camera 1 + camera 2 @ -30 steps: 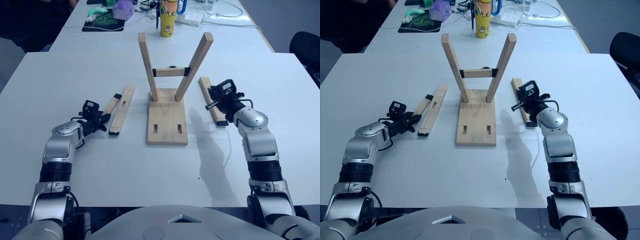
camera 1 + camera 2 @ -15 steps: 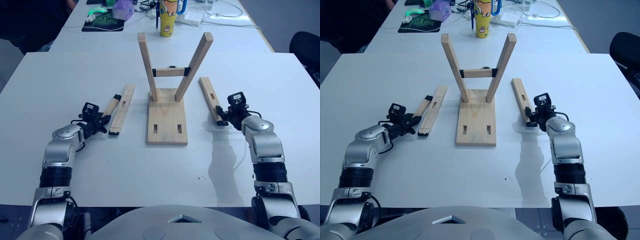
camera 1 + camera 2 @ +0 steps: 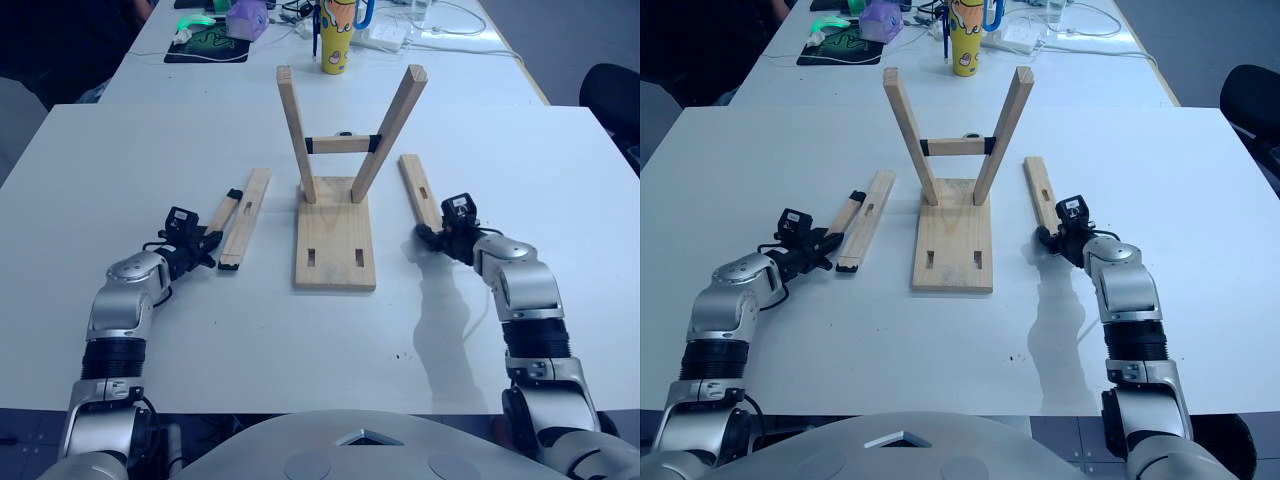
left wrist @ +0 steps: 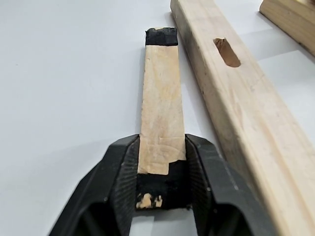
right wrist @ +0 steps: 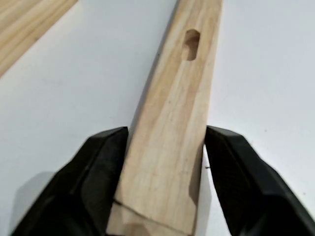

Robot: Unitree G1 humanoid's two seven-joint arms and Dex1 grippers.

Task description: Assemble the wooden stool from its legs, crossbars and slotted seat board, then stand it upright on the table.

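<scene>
Our left gripper low, clamped on crossbar; right gripper dropped to table, fingers apart astride leg.

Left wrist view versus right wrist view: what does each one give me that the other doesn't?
The left wrist view adds the black-tipped crossbar clamped in the left gripper, with the left loose leg lying flat close beside it. The right wrist view adds the right loose leg, slot facing up, with the right gripper at its near end. Shared by both: the white table and an edge of the seat board.
</scene>
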